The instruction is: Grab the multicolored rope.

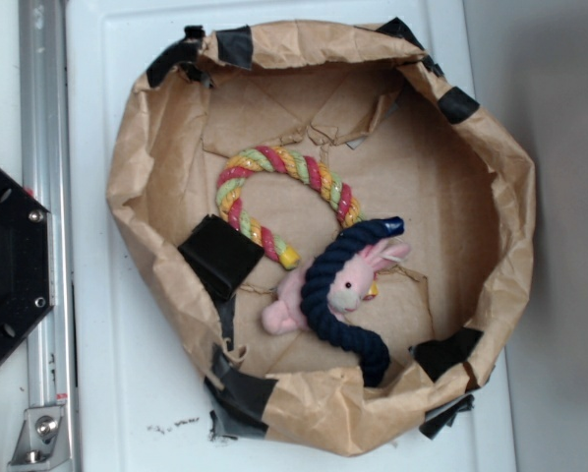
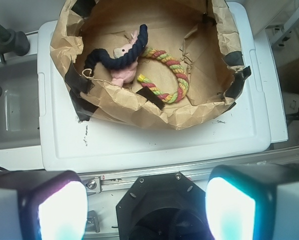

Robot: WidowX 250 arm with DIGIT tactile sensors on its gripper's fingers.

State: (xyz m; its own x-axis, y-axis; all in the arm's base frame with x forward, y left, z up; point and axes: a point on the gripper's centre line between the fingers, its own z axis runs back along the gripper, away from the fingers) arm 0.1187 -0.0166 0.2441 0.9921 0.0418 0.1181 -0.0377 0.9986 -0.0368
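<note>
The multicolored rope lies in an arc on the floor of a rolled-down brown paper bag. Its strands are pink-red, yellow and light green. In the wrist view the multicolored rope shows far off, near the top of the frame. My gripper is open, with its two fingers far apart at the bottom corners and nothing between them. It hangs over the black robot base, well back from the bag. The exterior view does not show the gripper.
A dark navy rope curls over a pink plush bunny, touching the multicolored rope's right end. The bag stands on a white plastic surface. Black tape patches line the bag's rim. An aluminium rail and the black base are at the left.
</note>
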